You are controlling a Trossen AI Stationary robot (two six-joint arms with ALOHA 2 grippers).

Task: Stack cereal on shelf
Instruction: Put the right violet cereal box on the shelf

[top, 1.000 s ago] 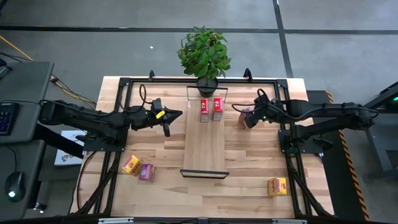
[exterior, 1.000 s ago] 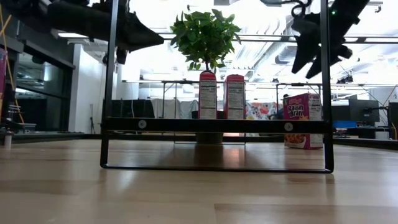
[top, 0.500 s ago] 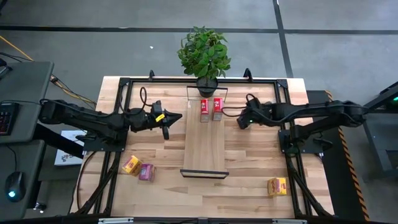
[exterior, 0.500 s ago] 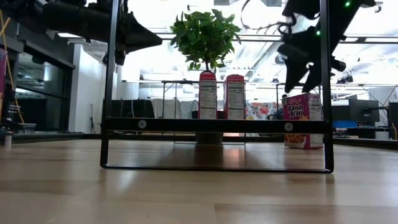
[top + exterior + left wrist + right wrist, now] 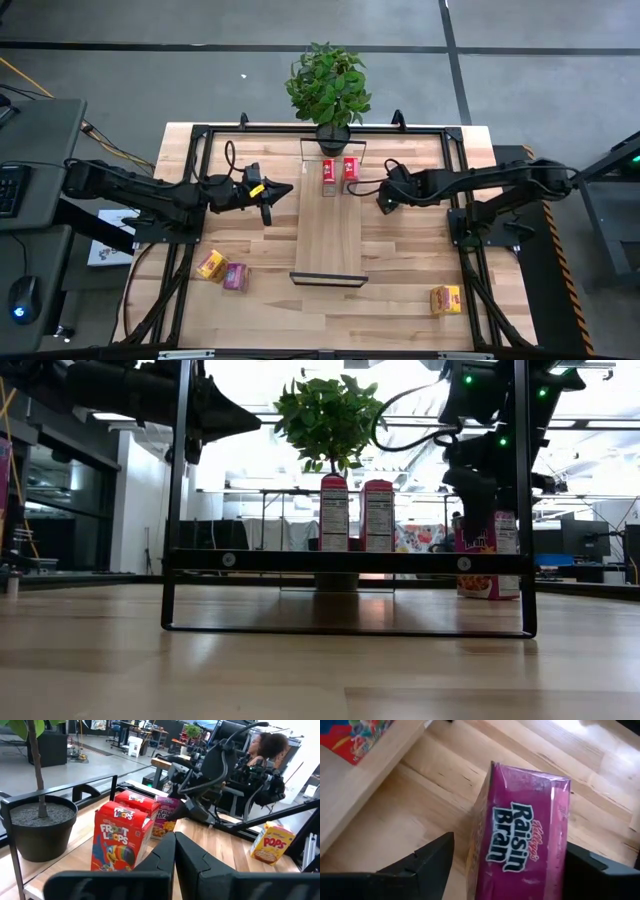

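Observation:
My right gripper (image 5: 505, 865) is open and has come down over a pink-magenta Raisin Bran box (image 5: 525, 840) that stands upright on the table just right of the shelf (image 5: 328, 240). Its fingers stand on either side of the box with a gap showing. The low view shows the gripper (image 5: 478, 520) over the box (image 5: 497, 565). Two red boxes (image 5: 329, 172) (image 5: 350, 171) stand on the shelf's far end. My left gripper (image 5: 275, 190) is shut and empty, hovering left of the shelf.
A potted plant (image 5: 328, 85) stands behind the shelf's far end. A yellow box (image 5: 211, 265) and a pink box (image 5: 237, 276) lie at the near left. Another yellow box (image 5: 445, 299) lies at the near right. A black frame (image 5: 200, 150) rims the table.
My right gripper has moved toward the table's left edge and down, from beside and above the pink Raisin Bran box to astride it. The box has stayed where it was.

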